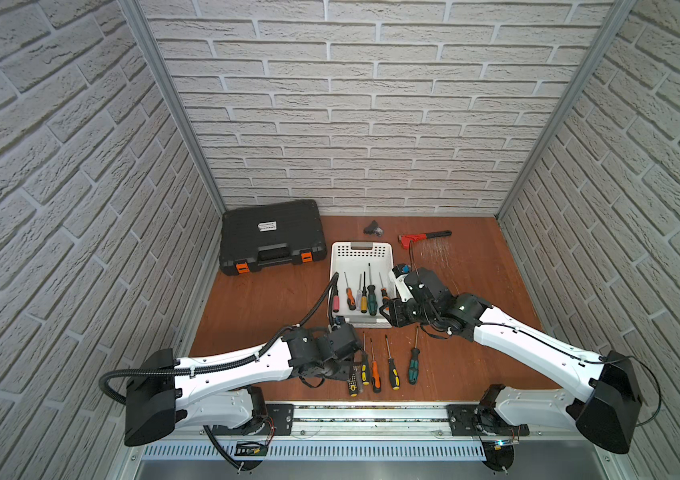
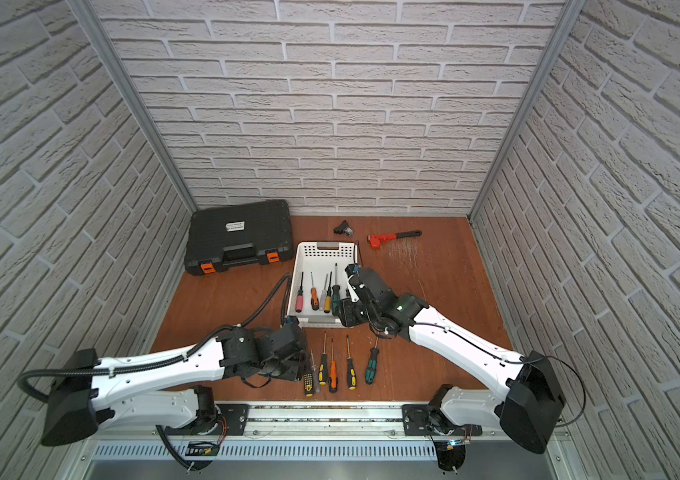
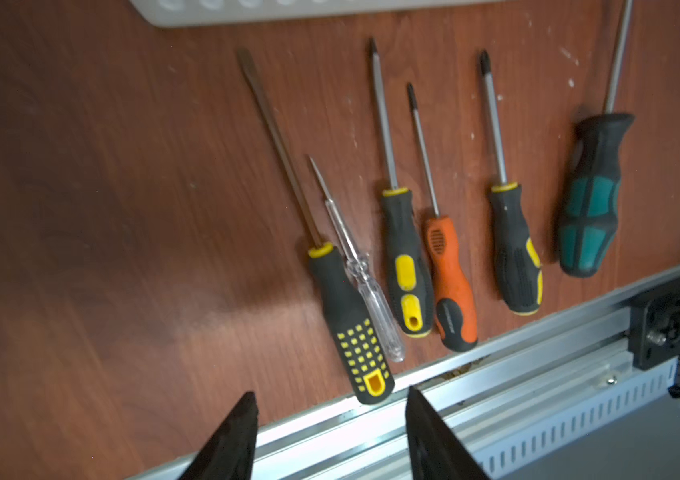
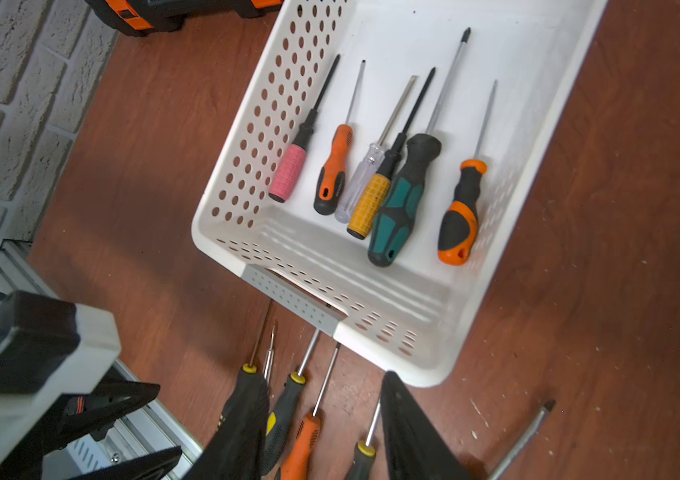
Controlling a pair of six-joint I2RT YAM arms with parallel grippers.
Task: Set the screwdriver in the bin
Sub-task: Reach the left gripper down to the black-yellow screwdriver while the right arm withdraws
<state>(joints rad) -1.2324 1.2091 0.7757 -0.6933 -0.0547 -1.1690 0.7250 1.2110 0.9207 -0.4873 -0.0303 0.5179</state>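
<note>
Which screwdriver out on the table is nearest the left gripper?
The flat-blade screwdriver whose black handle carries yellow dots: its butt end lies just ahead of the left gripper. The clear-handled one lies beside it, farther off.

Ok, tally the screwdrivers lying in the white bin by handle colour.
Pink handle: 1
Orange-and-black handle: 2
Clear handle: 1
Yellow handle: 1
Teal-and-black handle: 1
Total in the bin: 6
</note>
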